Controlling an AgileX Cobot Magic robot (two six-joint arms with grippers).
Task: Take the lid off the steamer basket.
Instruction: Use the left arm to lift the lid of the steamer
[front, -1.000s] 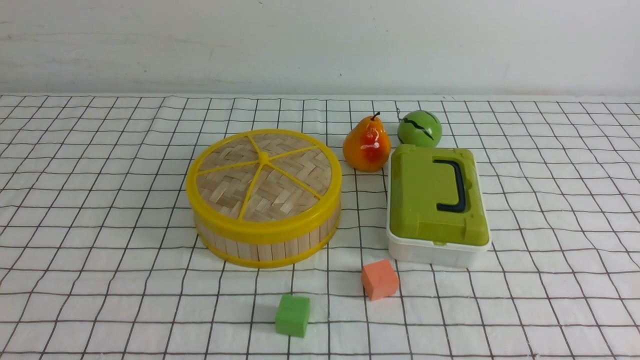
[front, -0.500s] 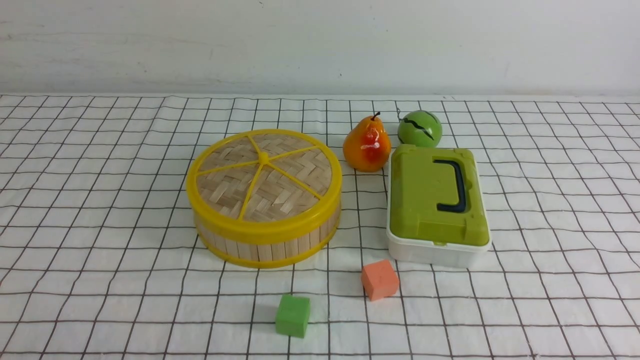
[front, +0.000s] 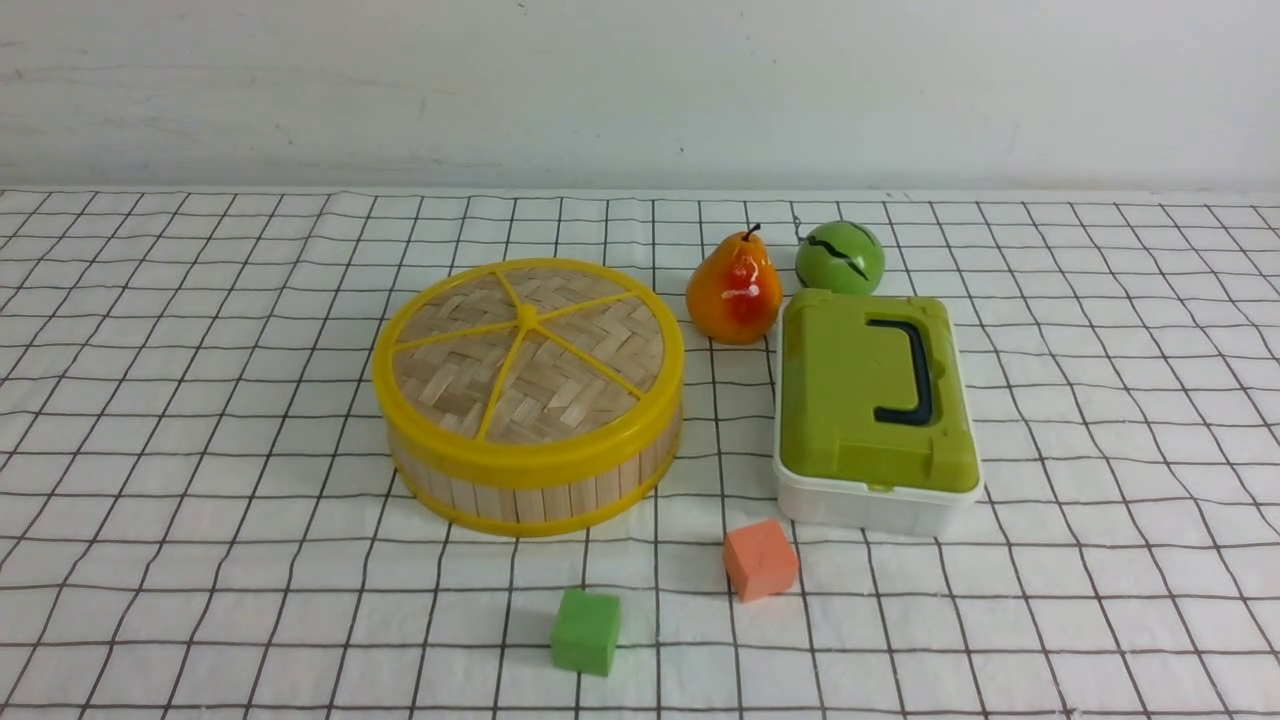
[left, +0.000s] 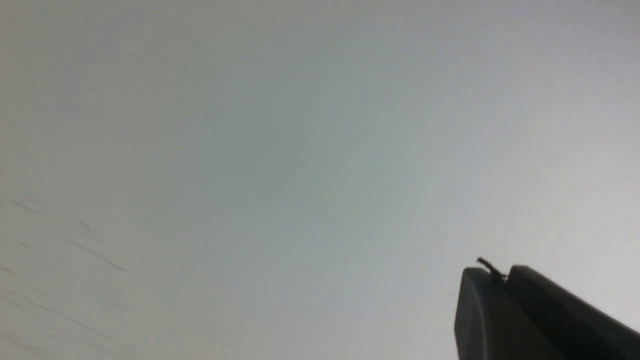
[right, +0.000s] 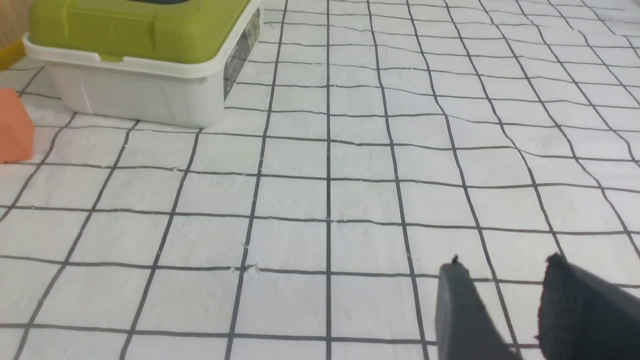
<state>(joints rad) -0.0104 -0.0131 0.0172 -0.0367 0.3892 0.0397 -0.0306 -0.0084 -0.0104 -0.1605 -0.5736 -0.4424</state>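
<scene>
The lid (front: 528, 352), woven bamboo with a yellow rim and yellow spokes, sits flat on the steamer basket (front: 540, 495) at the middle of the checked cloth. Neither arm shows in the front view. In the left wrist view my left gripper (left: 502, 274) has its dark fingers pressed together, empty, against a plain grey wall. In the right wrist view my right gripper (right: 502, 265) is open and empty, low over the cloth. It is to the right of the box, far from the basket, of which only a yellow sliver (right: 7, 53) shows at that view's edge.
A white box with a green lid and dark handle (front: 875, 410) stands right of the basket, also in the right wrist view (right: 140, 45). A pear (front: 733, 290) and a green ball (front: 839, 257) are behind it. An orange cube (front: 759, 559) and a green cube (front: 585, 631) lie in front.
</scene>
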